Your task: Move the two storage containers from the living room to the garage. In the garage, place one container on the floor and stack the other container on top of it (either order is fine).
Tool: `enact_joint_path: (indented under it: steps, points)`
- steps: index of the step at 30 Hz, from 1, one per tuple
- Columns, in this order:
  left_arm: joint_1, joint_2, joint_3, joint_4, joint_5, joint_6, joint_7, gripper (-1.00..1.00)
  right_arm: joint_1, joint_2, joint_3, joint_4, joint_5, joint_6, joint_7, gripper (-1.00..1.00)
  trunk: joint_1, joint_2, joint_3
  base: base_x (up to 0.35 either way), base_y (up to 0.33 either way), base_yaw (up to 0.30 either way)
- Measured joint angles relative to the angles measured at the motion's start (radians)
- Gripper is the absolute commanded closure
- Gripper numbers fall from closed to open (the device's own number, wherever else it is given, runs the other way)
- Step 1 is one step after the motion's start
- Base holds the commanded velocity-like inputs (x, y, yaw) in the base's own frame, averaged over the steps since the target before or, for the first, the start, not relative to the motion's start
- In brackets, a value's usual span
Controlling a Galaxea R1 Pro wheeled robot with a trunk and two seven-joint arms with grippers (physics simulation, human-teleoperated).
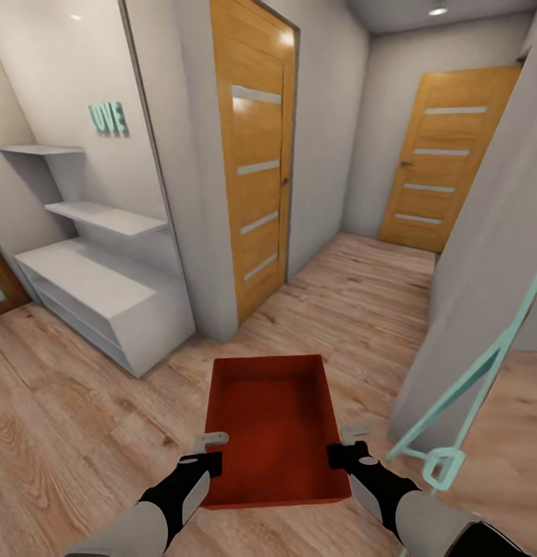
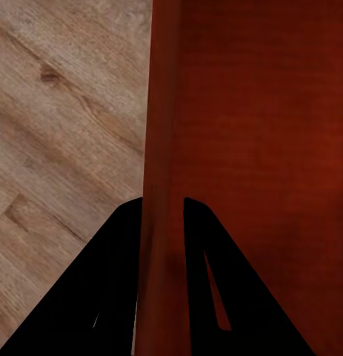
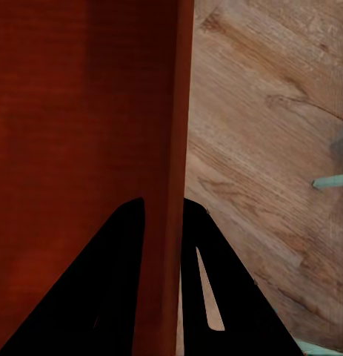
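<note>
Left gripper (image 1: 212,451) clamps the tray (image 1: 275,422) on its left wall, right gripper (image 1: 344,445) on its right wall (tray carried between them, above the planks). Just right of the right gripper: teal frame (image 1: 462,398). Ahead: hallway, two doors (image 1: 257,155). Risk: tray clipping the frame or wall corner (image 1: 214,325), slipping from the thin-wall grips.

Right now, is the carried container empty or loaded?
Empty. The head view looks straight into the storage container, showing only its bare red bottom; the left gripper and right gripper each clamp a side wall.
</note>
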Motion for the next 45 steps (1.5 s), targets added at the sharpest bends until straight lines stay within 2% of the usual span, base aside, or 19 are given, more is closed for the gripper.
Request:
enact_joint_path:
  steps: [21, 39, 45]
  points:
    - [0.000, 0.000, 0.000, 0.000, 0.000, -0.001, 0.000, 1.00, 0.000, 0.000, 0.000, 0.000, 0.000, 0.000, 0.000, 1.00, 0.000, 0.000, 0.000, 0.323, 0.000, -0.005]
    - [0.000, 0.000, 0.000, 0.000, 0.000, 0.000, 0.000, 1.00, 0.000, 0.000, 0.000, 0.000, 0.000, 0.000, -0.001, 1.00, 0.000, 0.000, 0.000, 0.323, 0.000, -0.231]
    - [0.000, 0.000, 0.000, 0.000, 0.000, 0.000, 0.000, 1.00, 0.000, 0.000, 0.000, 0.000, 0.000, 0.000, 0.000, 1.00, 0.000, 0.000, 0.000, 0.323, 0.000, -0.083]
